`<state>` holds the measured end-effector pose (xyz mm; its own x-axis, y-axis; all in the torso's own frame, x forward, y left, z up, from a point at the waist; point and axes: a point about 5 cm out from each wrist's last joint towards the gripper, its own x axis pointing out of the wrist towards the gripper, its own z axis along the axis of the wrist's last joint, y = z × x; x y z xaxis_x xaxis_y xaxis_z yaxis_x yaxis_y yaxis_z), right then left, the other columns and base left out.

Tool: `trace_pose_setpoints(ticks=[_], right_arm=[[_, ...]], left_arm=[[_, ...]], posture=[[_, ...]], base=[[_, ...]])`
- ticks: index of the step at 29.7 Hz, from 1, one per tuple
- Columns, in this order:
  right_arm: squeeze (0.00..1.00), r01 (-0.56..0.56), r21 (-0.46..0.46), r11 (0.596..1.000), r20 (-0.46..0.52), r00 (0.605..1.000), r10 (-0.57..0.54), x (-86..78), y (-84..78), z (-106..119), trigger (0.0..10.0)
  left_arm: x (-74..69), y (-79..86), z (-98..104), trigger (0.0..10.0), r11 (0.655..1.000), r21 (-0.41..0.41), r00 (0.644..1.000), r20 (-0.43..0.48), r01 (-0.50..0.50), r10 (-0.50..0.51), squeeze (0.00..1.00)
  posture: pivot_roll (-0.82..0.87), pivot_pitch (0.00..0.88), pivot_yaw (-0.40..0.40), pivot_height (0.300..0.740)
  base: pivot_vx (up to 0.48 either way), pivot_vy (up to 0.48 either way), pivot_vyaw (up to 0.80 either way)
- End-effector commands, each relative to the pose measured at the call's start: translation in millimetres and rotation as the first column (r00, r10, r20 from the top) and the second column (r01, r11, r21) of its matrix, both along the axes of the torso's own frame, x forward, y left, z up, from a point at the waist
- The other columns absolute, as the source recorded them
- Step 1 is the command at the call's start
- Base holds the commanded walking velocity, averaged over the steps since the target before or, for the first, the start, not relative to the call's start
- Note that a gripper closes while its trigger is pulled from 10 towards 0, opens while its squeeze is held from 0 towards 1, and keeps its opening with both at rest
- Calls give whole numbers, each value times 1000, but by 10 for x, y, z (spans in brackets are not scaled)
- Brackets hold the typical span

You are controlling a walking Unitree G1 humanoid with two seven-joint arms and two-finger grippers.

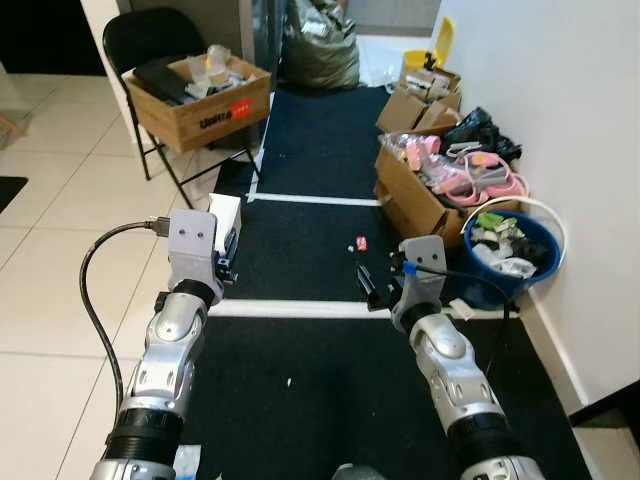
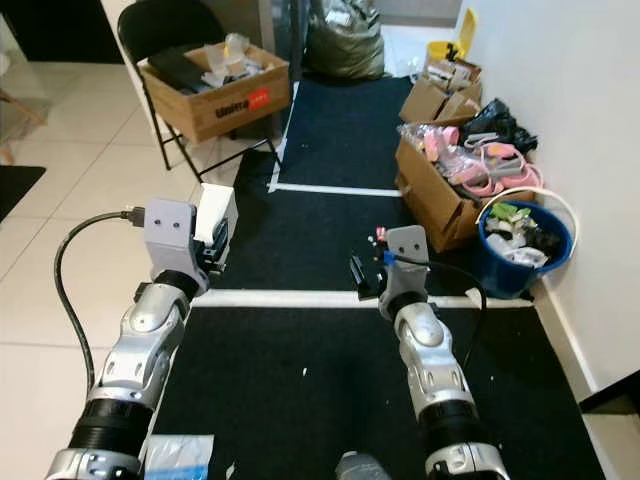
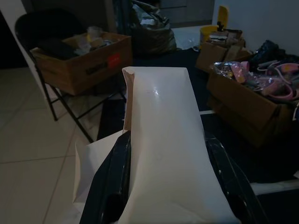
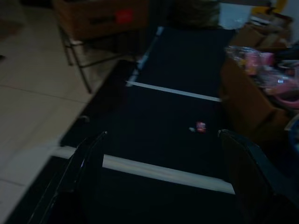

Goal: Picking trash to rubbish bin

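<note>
Left gripper [image 1: 224,240] clamps a white carton [image 3: 161,140], long axis pointing ahead, while the blue bin [image 1: 545,262] sits ahead and far right, nearer the empty, spread right gripper [image 1: 375,283].

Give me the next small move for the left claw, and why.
Probably swing the left claw across toward the blue bin by the wall. It is shut on a white paper box, the bin sits on the robot's right, and the right claw hangs open and empty.
</note>
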<state>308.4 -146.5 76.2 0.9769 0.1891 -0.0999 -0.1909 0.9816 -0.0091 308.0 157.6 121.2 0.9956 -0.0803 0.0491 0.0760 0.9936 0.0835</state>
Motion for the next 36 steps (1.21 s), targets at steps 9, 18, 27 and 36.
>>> trace_pose_setpoints(ticks=[9,18,27,36], right_arm=[[0,2,-1,1000,-18,1000,-2,4,10,-35,10000],[0,18,22,1000,-44,999,-17,16,-13,-54,10000],[0,33,42,999,-26,999,-32,34,-30,-32,10000],[0,42,43,998,-33,999,-41,36,-45,-51,10000]], left_arm=[[-10,32,-40,10000,1000,11,1000,-25,-11,12,0],[6,22,-26,10000,1000,9,1000,-24,-12,12,0],[4,26,-36,10000,1000,19,1000,-29,-11,12,0],[14,20,-32,10000,1000,20,1000,-28,-7,7,0]], posture=[[-68,20,-7,740],[-68,24,-9,740],[-67,24,-9,740],[-67,24,-7,740]], base=[[310,0,0],[308,0,0],[308,0,-646],[310,0,-751]])
